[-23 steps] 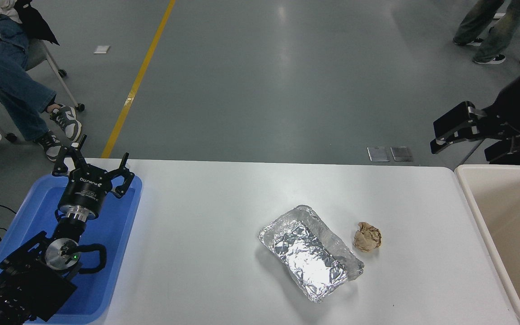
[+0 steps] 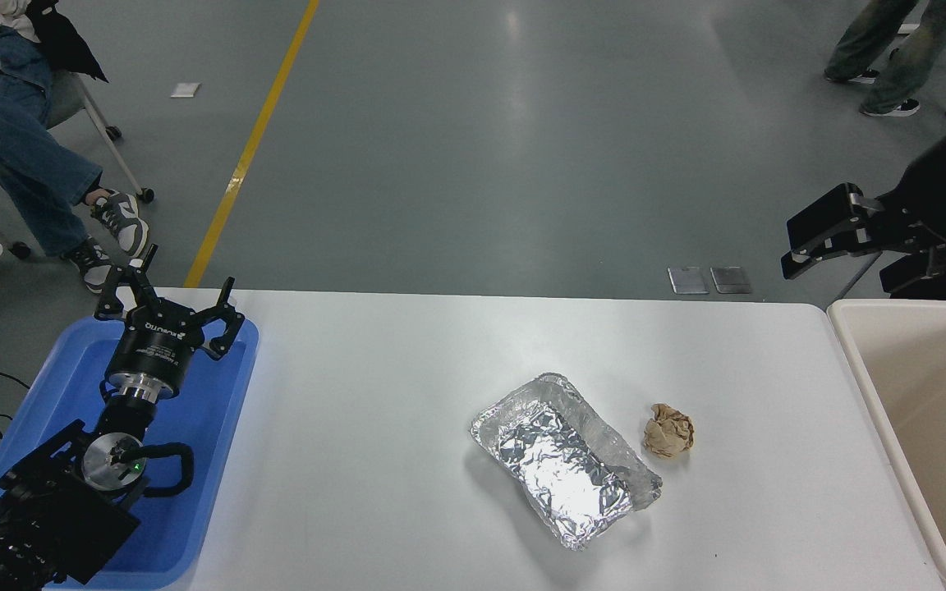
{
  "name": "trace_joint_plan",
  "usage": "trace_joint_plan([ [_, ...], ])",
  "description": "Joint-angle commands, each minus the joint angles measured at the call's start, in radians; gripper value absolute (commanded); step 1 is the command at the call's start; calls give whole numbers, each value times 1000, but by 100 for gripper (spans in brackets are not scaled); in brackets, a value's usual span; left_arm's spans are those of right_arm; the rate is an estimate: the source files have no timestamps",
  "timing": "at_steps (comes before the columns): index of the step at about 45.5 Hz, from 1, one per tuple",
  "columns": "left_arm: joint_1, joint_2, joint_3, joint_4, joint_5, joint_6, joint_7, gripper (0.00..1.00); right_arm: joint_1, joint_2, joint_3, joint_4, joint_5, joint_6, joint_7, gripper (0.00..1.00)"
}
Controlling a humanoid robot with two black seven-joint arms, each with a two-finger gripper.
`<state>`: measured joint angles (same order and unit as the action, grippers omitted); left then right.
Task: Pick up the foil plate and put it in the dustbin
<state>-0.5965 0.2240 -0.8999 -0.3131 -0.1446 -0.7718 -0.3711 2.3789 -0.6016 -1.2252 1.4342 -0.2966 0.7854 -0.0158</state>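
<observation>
Hovering, right gripper [image 2: 805, 246]: raised off the table's far right corner, above the floor beyond the edge; jaws parted, nothing between them.
Dustbin [image 2: 851, 345]: just below and beside this gripper, at the table's right end; beige, thick rounded rim, plain inner walls.
Paper ball [image 2: 669, 430]: nearer me and to the gripper's left; brown, crumpled.
Foil plate [image 2: 565, 458]: well apart from the gripper, further left than the ball and close beside it, flat on the white table [image 2: 374, 427].
Plate, look: silver, crinkled, rounded rectangle, shallow raised rim, lying skewed.
Plate, handling (my guess): very light, flimsy, dents easily, slick.
Hold: pinch the rim wall on the long side facing the ball, gently.
Left gripper [image 2: 169, 308]: far off, parked over the blue tray [image 2: 218, 427], fingers spread.
</observation>
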Motion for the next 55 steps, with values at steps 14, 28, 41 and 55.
trace_joint_plan([
  [14, 0, 0, -1, 0, 0, 0, 0, 100, -41, 2, 24, -20, -30, 0, 0, 100],
  [28, 0, 0, 1, -1, 0, 0, 0, 100, -113, 8, 101, -31, -33, 0, 0, 100],
  [41, 0, 0, 1, 0, 0, 0, 0, 100, -155, 8, 130, -48, -41, 0, 0, 100],
  [55, 0, 0, 1, 0, 0, 0, 0, 100, -225, 2, 116, -187, -15, 0, 2, 100],
])
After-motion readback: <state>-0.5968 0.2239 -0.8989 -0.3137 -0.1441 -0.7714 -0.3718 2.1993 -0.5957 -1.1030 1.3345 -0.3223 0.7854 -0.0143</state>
